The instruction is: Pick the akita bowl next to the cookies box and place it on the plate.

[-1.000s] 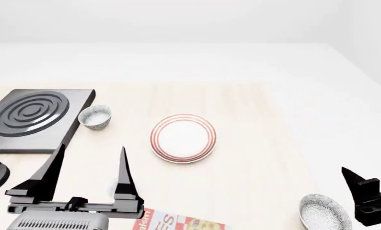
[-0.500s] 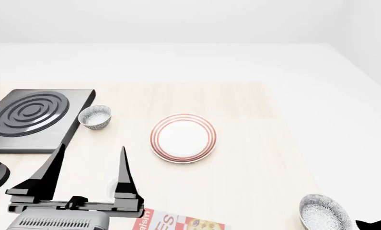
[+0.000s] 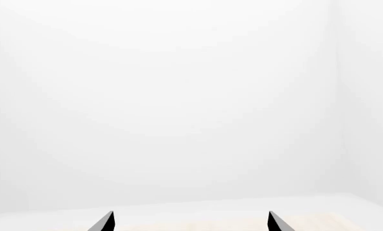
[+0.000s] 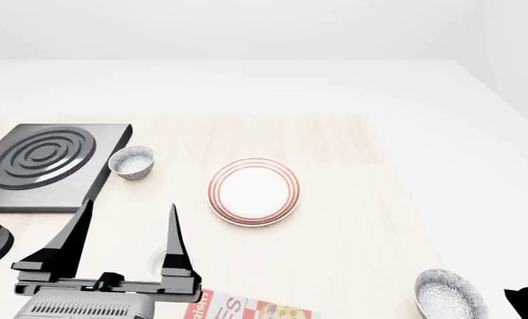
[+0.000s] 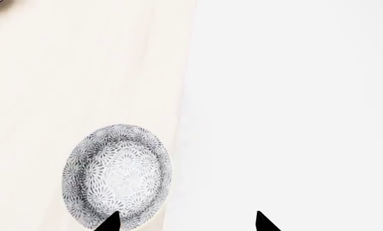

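two speckled bowls [image 4: 133,162] [image 4: 451,295], one ringed plate [image 4: 254,191], one cookies box [image 4: 246,310], one black stove block [image 4: 46,163]

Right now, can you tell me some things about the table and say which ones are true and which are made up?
1. The plate has nothing on it. True.
2. A speckled bowl sits right beside the black stove plate. True.
3. The left hand is squeezing a bowl. False: its fingers are spread apart and hold nothing.
4. The cookies box is at the far edge of the table. False: it lies at the near edge, close to the robot.
5. The other speckled bowl is stacked on the plate. False: it rests on the table, far from it.
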